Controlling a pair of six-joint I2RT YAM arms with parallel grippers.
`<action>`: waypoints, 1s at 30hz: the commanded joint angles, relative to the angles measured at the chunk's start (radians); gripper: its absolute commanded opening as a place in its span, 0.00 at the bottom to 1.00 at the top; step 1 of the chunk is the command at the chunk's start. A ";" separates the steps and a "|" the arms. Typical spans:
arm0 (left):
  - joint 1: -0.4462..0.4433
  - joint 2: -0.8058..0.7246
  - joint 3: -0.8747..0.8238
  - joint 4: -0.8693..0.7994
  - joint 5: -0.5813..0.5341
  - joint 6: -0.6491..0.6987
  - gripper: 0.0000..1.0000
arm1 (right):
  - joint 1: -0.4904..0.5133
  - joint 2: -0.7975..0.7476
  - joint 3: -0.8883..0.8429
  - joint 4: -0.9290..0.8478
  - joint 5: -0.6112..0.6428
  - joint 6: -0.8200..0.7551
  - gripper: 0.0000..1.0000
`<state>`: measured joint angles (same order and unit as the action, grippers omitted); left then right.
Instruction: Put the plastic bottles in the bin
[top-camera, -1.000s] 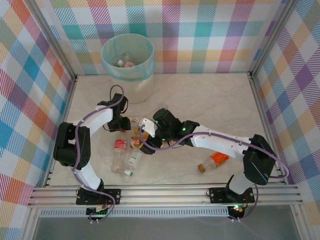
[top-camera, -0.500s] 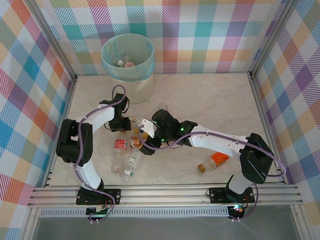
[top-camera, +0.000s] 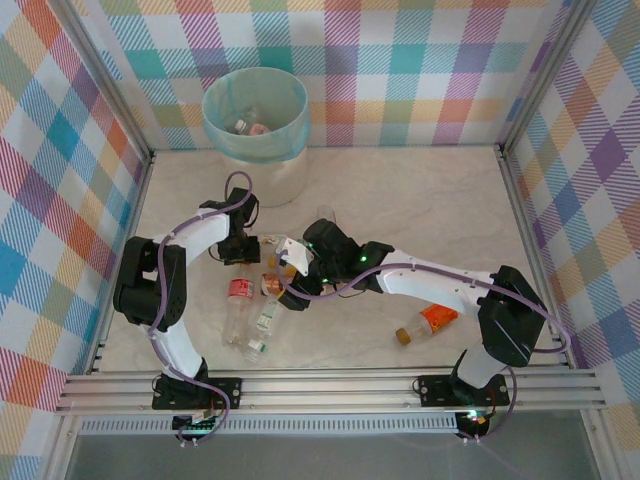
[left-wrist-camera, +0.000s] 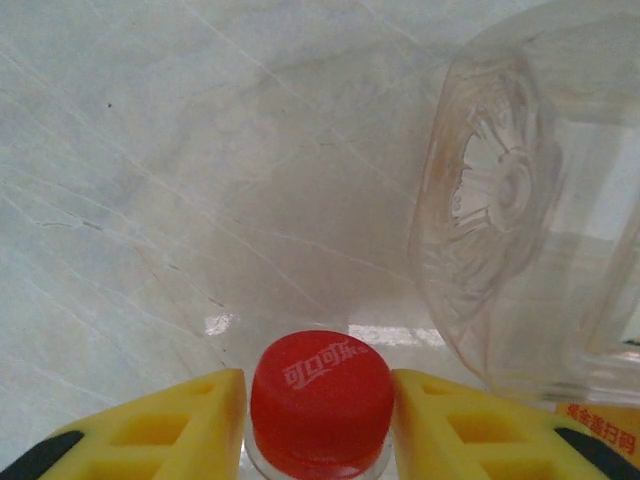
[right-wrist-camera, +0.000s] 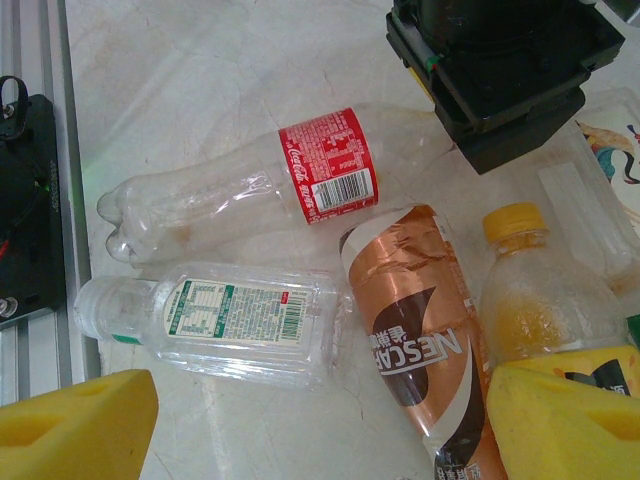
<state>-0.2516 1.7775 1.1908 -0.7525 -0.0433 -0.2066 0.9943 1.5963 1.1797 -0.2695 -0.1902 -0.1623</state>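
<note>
plastic bottles (top-camera: 250, 305) are lying scattered at mid-table, with the bin (top-camera: 222, 130) standing far behind them

nearest you, an orange-labelled bottle (top-camera: 427, 322) is lying alone on the pale table (top-camera: 420, 210), well apart from the rest. further in, your right gripper (right-wrist-camera: 320, 390) is hovering with its yellow fingers spread wide and holding nothing. it is hanging over a red-labelled bottle (right-wrist-camera: 325, 165), a white-labelled bottle (right-wrist-camera: 230, 315), a brown-labelled bottle (right-wrist-camera: 415, 330) and a yellow-capped bottle (right-wrist-camera: 525, 290), all lying on their sides close together. just beyond, your left gripper (left-wrist-camera: 318, 385) is bracketing a red cap (left-wrist-camera: 321, 410), its fingers so close on both sides that you cannot tell whether they are pinching it. farthest off, the teal-lined bin is standing upright by the back wall, with a few bottles lying inside.
</note>
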 joint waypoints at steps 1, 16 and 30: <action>0.015 -0.009 -0.014 -0.007 -0.011 0.016 0.39 | -0.002 0.006 0.005 0.012 0.003 0.018 0.86; 0.041 -0.103 -0.017 -0.031 -0.057 0.013 0.21 | -0.001 -0.021 0.005 0.000 0.014 0.004 0.86; 0.051 -0.338 -0.006 -0.072 -0.158 -0.003 0.00 | -0.002 -0.075 0.019 0.000 0.018 -0.010 0.85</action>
<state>-0.2169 1.5097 1.1816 -0.7872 -0.1486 -0.2012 0.9943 1.5562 1.1797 -0.2703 -0.1715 -0.1623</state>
